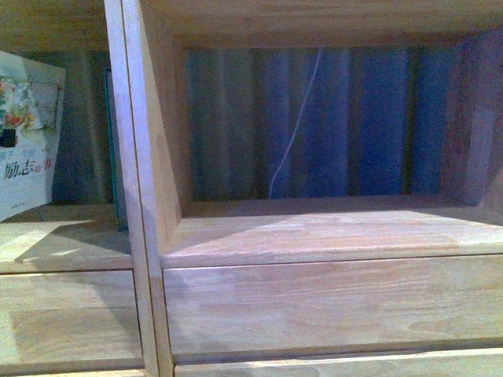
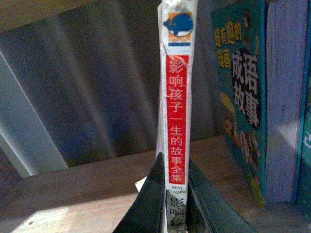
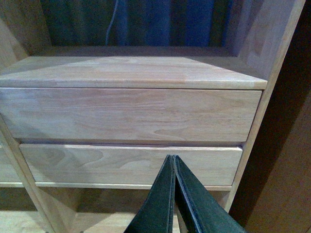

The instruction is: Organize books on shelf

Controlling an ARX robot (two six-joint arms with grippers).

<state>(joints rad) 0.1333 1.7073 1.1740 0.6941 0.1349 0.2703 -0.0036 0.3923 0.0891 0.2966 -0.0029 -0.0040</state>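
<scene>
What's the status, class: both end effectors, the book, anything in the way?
Left end effector shut on paperback, inside shelf cubby. Right end effector shut, empty, facing drawer fronts. Green book upright beside paperback.

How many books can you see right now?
2 for certain: a thin red-spined book clamped in the left jaws, and a green book standing beside it. A green sliver beyond it may be a third.

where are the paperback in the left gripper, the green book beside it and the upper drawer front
paperback point(image 2: 178, 121): left wrist view, on the red band of its spine
green book point(image 2: 243, 131): left wrist view, on its front cover
upper drawer front point(image 3: 131, 114): right wrist view, middle of its wooden face
</scene>
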